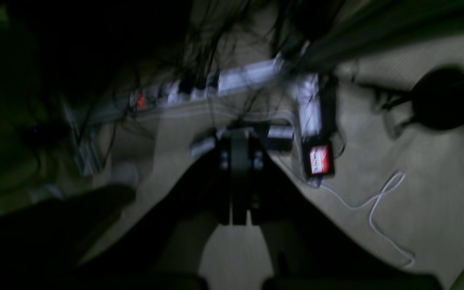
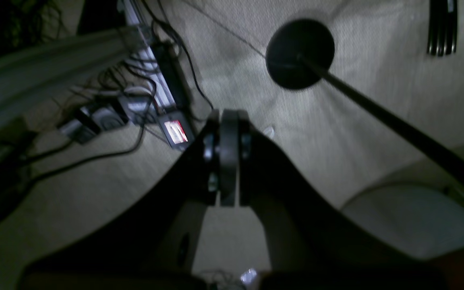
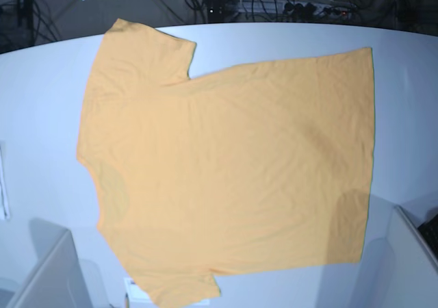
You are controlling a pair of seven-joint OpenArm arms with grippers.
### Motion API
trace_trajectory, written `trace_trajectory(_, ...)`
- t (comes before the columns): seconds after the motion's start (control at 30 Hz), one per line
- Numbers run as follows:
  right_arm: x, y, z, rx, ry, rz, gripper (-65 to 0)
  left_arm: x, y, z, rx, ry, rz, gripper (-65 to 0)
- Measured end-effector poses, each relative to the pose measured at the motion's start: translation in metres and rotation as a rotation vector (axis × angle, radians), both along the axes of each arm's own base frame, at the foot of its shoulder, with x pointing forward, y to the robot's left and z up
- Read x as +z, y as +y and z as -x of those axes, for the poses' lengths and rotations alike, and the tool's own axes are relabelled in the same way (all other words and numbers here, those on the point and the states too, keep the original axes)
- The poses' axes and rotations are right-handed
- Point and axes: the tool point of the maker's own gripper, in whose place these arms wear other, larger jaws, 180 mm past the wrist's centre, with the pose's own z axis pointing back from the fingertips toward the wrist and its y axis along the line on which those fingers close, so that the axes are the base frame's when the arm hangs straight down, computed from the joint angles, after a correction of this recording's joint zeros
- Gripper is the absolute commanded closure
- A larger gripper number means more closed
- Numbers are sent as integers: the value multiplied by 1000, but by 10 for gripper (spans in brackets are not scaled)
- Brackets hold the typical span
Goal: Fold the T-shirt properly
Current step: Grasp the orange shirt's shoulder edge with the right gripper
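Light-orange cloth covers most of the white table [image 3: 404, 68] in the base view: the T-shirt [image 3: 226, 171] lies spread flat and unfolded, collar edge toward the left of that view and hem toward the right. One short sleeve [image 3: 147, 48] points to the far edge of the table; the other [image 3: 171, 287] reaches the near edge, where a small white patch shows just under it. Shallow creases run across the body of the shirt, and two darker shadowed patches sit on it, one near the collar side and one at the near hem corner. Neither arm touches the shirt in this view.

Left gripper [image 1: 238, 219]: clenched, jaws pressed together with nothing between them. Its camera looks down at a beige floor [image 1: 417, 169], blurred, with a white power strip [image 1: 232, 78], tangled dark cables and a loose white cord [image 1: 377, 201].

Right gripper [image 2: 228, 201]: likewise clenched and holding nothing. Below it lies the same kind of beige floor, a round black stand base [image 2: 299, 54] with its pole slanting away, and a cluster of dark cables [image 2: 135, 92] beside a small device with a red-and-white label [image 2: 175, 132].
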Motion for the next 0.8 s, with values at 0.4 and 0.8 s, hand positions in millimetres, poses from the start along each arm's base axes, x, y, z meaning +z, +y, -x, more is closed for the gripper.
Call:
trace_trajectory(0.4,97,-20,-134,54,-304,89,0,86,-27,-83,-22,-284,66,0)
trace_trajectory(0.8,120,9,-207,64,-454,-164,-182,98,35,-116,92,-385,-104,0)
